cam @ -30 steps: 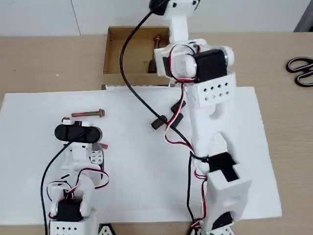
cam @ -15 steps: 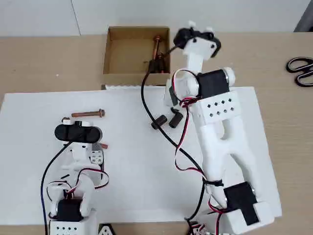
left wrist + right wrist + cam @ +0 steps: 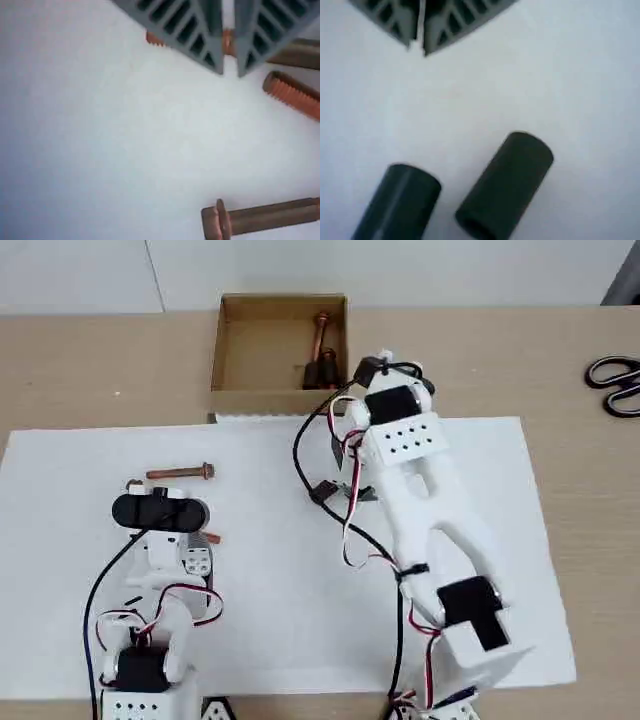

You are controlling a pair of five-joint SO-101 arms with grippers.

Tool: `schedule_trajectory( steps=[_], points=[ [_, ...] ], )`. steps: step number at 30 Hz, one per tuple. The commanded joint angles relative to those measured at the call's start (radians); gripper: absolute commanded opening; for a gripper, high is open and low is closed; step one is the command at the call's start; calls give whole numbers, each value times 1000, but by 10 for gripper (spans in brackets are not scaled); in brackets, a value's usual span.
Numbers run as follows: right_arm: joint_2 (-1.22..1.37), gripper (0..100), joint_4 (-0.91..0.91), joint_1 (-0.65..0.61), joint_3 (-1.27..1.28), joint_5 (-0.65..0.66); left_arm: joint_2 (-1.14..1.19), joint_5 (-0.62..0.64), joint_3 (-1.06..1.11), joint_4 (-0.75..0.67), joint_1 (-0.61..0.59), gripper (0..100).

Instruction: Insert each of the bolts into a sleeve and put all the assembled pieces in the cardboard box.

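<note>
The left gripper (image 3: pixel 229 72) hides most of a copper rod (image 3: pixel 227 42), possibly a bolt; an edge crops a dark cylindrical sleeve (image 3: pixel 395 205).

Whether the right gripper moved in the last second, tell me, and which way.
Yes. The right gripper drew back from above the cardboard box to the white sheet.
</note>
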Motion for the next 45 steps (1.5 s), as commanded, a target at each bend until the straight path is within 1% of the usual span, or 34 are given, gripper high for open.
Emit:
schedule_trajectory(
  steps=[1,7,14,16,20,22,28,34,45],
  points=[
    [36,9,-19,13,-66,-9,-11,8,-5,-15,-5,6],
    [124,9,-18,44,-173,-9,-11,8,-5,-15,-5,6],
    [216,10,-12,47,-269,-3,-11,8,-5,-15,-5,6],
    [236,35,-10,47,-287,-6,-11,8,-5,-15,-5,6],
    [246,138,-8,47,-295,-8,-11,8,-5,-15,-5,6],
    [246,163,-10,47,-295,-8,-11,8,-5,-15,-5,6],
    [254,155,-19,47,-295,-8,-11,8,-5,-15,-5,6],
    [260,155,-76,50,-293,-5,-11,8,-5,-15,-5,6],
    [363,155,-91,50,-295,-11,-11,8,-5,-15,-5,6]
  ],
)
